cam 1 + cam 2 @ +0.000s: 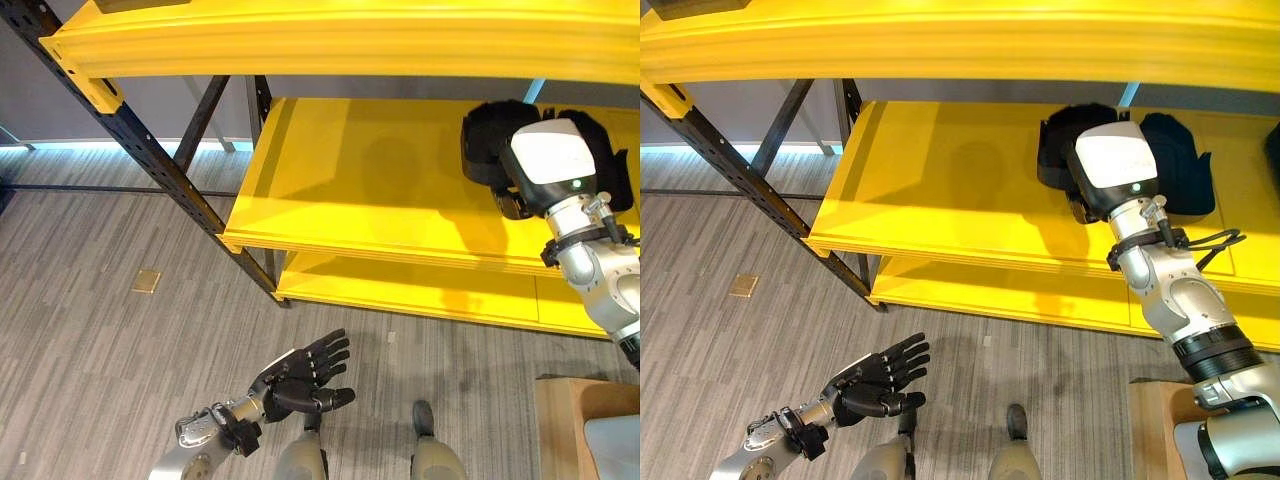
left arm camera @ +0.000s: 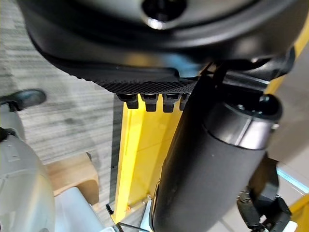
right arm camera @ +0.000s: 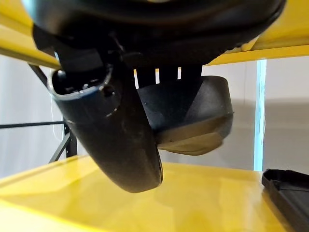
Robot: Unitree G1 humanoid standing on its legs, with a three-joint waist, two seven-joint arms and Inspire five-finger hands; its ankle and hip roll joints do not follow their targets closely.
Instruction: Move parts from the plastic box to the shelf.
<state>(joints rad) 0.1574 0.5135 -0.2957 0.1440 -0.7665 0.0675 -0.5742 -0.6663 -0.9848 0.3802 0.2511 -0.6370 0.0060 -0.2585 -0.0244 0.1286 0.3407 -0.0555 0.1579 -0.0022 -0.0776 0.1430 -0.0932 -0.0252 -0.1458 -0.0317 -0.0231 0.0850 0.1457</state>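
Observation:
My right hand (image 3: 116, 140) reaches over the middle yellow shelf (image 1: 350, 180) and is shut on a black moulded part (image 3: 193, 111), thumb on one side and fingers on the other. The part (image 1: 1065, 135) hangs a little above the shelf board, towards its back right. A second black part (image 1: 1175, 160) lies on the shelf just right of it, and its edge (image 3: 289, 188) shows by the held one. My left hand (image 1: 310, 375) hangs low over the floor with straight fingers and nothing in it.
A yellow upper beam (image 1: 350, 40) crosses above the shelf, close over my right arm. Black diagonal frame posts (image 1: 150, 160) stand at the shelf's left. A brown box (image 1: 565, 420) holding a pale container (image 1: 612, 445) sits at the lower right. Grey carpet (image 1: 100, 330) lies in front.

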